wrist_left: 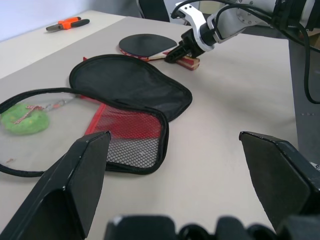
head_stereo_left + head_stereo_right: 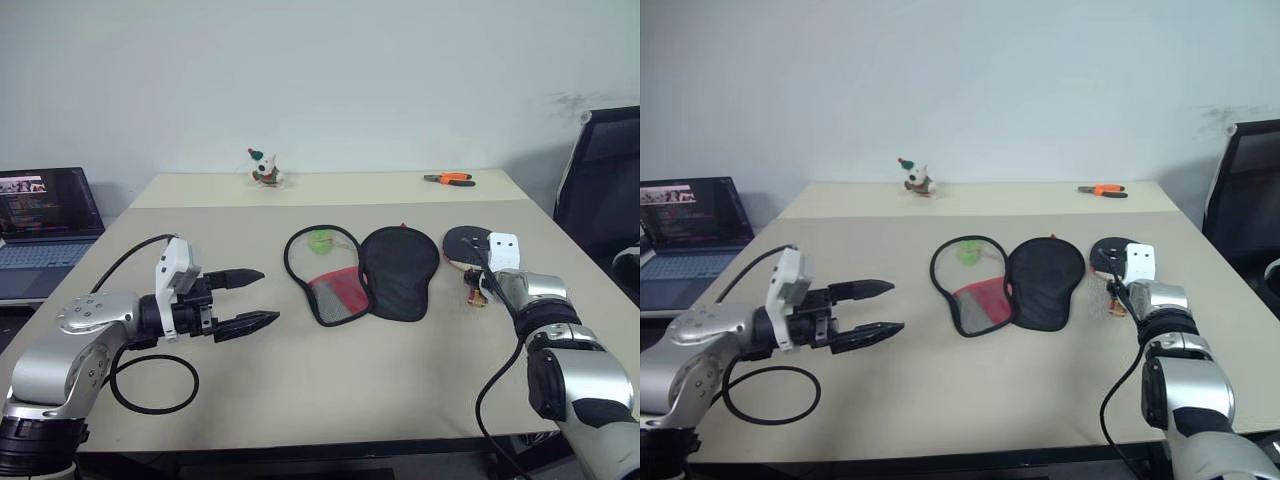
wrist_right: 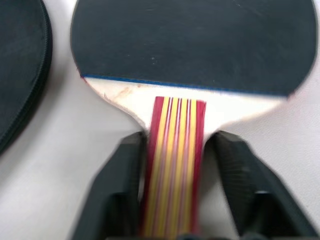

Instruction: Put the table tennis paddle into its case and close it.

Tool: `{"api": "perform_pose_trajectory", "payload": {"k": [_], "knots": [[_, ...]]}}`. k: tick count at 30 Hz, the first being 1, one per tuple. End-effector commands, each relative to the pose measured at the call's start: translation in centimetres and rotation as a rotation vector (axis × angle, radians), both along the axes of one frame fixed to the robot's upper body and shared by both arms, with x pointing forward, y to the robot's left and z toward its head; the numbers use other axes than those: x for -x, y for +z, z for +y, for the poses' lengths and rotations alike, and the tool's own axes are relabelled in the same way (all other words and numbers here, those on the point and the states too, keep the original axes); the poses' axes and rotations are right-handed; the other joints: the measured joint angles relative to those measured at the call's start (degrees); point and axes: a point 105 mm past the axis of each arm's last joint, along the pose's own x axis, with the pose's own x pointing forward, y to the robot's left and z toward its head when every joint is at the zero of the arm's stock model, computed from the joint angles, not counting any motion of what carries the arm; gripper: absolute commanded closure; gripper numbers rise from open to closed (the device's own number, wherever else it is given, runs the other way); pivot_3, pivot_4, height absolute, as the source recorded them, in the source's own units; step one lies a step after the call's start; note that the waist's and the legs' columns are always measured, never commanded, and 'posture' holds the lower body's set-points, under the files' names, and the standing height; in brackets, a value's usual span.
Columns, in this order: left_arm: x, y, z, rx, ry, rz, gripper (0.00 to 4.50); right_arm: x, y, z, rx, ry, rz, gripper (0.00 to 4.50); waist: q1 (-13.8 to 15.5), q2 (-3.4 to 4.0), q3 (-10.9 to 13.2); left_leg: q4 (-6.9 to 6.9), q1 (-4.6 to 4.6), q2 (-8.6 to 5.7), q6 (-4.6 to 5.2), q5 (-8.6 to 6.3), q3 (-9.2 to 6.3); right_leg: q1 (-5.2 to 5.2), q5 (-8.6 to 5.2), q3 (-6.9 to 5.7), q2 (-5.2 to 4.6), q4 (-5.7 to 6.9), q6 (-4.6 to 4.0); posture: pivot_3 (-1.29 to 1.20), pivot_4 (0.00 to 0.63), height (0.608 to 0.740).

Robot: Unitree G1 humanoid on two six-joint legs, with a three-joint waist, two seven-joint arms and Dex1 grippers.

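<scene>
Left hand [image 2: 262, 296] fingers apart, empty; right hand [image 3: 172, 200] clamped on paddle [image 3: 195, 45] handle beside case [image 2: 362, 272].

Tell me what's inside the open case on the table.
The case lies unzipped and spread flat. A green round item sits behind one half's mesh; the other half's black lining is bare. Anything beneath the red panel is hidden.

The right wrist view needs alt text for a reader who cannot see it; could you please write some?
The right gripper has its two black fingers on either side of the striped handle of the table tennis paddle, which lies flat on the pale table with its black face up. The black edge of the open case lies beside the paddle.
</scene>
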Motion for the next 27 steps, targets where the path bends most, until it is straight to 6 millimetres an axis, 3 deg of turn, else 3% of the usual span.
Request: {"api": "perform_pose_trajectory", "payload": {"k": [1, 9, 14, 19, 27], "knots": [[0.4, 1.1, 0.2, -0.013, 0.007, -0.060, 0.00, -0.3, 0.8, -0.5, 0.000, -0.052, -0.045, 3.40, 0.01, 0.00, 0.00, 0.00, 0.00, 0.00, 0.00, 0.00, 0.00, 0.00, 0.00, 0.00, 0.00, 0.00, 0.00, 0.00, 0.150, 0.740], [0.5, 1.2, 0.5, -0.009, 0.031, -0.066, 0.00, -1.0, 4.7, -0.8, -0.021, -0.089, -0.159, 3.40, 0.22, 0.04, 0.02, -0.01, -0.05, -0.03, 0.00, 0.00, 0.00, -0.02, 0.02, 0.01, -0.03, -0.02, 0.03, 0.00, 0.150, 0.740], [0.7, 1.6, 0.8, -0.009, 0.032, -0.069, 0.00, -0.3, 7.9, 2.8, -0.090, 0.022, -0.206, 3.40, 0.03, 0.15, 0.08, -0.09, -0.36, 0.04, 0.00, 0.00, 0.16, -0.46, 0.02, 0.13, -0.02, 0.03, 0.02, 0.00, 0.150, 0.740], [0.3, 2.1, 1.0, -0.016, 0.035, -0.081, 0.00, 2.2, 7.8, 8.1, -0.201, 0.110, -0.176, 3.40, 0.16, 0.16, 0.07, -0.06, -0.81, 0.27, -0.02, 0.01, 0.09, -0.85, 0.04, 0.14, 0.00, 0.02, -0.01, 0.00, 0.150, 0.740], [-0.1, 2.1, 0.8, -0.017, 0.027, -0.086, 0.00, 4.7, 5.5, 13.3, -0.271, 0.163, -0.106, 3.40, 0.55, 0.16, 0.07, 0.02, -1.06, -0.04, -0.01, 0.01, -0.15, -0.91, 0.03, 0.05, 0.01, -0.01, 0.01, 0.00, 0.150, 0.740]]}}
